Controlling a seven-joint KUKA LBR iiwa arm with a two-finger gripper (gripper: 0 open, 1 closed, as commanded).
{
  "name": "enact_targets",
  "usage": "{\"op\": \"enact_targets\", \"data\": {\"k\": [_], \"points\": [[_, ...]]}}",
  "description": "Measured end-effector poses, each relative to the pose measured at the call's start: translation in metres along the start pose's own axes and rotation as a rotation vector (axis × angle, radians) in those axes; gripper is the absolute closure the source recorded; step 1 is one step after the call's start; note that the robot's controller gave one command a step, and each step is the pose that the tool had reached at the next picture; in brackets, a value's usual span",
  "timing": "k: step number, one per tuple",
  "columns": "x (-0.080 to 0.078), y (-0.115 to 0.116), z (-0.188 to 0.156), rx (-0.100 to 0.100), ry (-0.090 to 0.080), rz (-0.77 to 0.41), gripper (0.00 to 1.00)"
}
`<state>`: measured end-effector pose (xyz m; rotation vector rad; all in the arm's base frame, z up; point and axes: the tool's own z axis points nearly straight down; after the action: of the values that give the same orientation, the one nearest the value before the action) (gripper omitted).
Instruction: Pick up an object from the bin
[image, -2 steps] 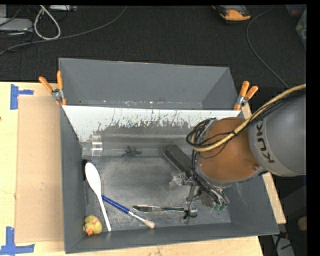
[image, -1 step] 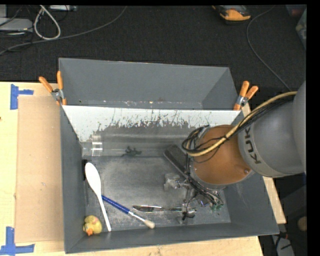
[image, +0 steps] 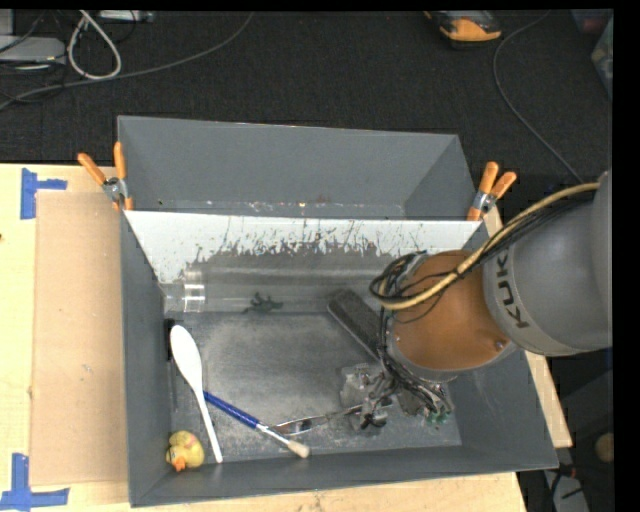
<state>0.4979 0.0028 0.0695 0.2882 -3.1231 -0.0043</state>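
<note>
Grey KUKA arm (image: 560, 270) — orange wrist cover (image: 445, 325), black-yellow cables (image: 510, 228).

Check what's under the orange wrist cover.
A dark flat bar slants in beneath the orange wrist cover; its far end, and anything else lying there, is covered.

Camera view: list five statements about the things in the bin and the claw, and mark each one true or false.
1. A yellow rubber duck sits in the lower-left corner of the bin. True.
2. The white spoon lies against the bin's right wall. False: it lies on the left side, just above the duck.
3. The claw is low over the right part of the bin floor. True.
4. The clear tube stands upright in the middle of the bin. False: it lies on its side along the back of the floor, at the left.
5. The blue-handled stick lies between the spoon and the claw. True.
</note>
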Motion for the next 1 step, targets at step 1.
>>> {"op": "enact_targets", "data": {"k": [1], "points": [[0.0001, -0.0002, 0.0, 0.0, 0.0, 0.001, 1.0]]}}
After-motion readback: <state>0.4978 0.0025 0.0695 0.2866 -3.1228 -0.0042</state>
